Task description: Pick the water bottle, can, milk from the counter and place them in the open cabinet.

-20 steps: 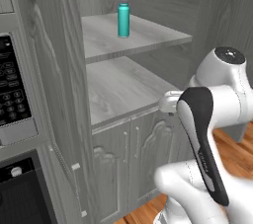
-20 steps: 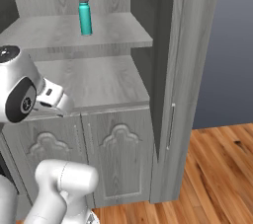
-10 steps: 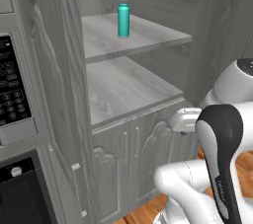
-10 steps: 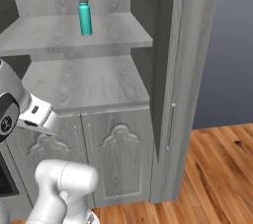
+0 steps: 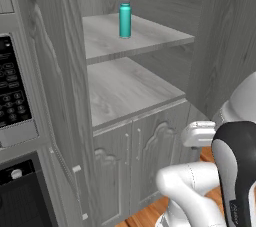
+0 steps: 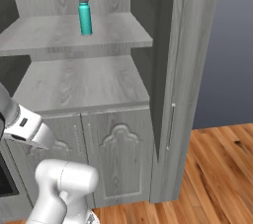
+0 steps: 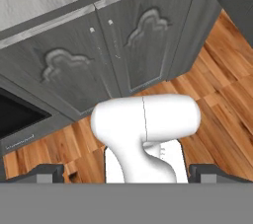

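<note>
Pointing down at the low arched doors (image 7: 123,45), gripper (image 7: 128,172) spread wide, empty, water bottle (image 5: 125,17) upright on the cabinet shelf (image 5: 150,36).

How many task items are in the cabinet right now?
1: the bottle stands upright on the upper shelf. The lower shelf holds nothing visible.

We could read no text anywhere, the keypad on the microwave panel (image 5: 11,101) carried small markings — too blurred to make out, a faint line of print on the oven front (image 7: 20,140) — illegible too.
</note>
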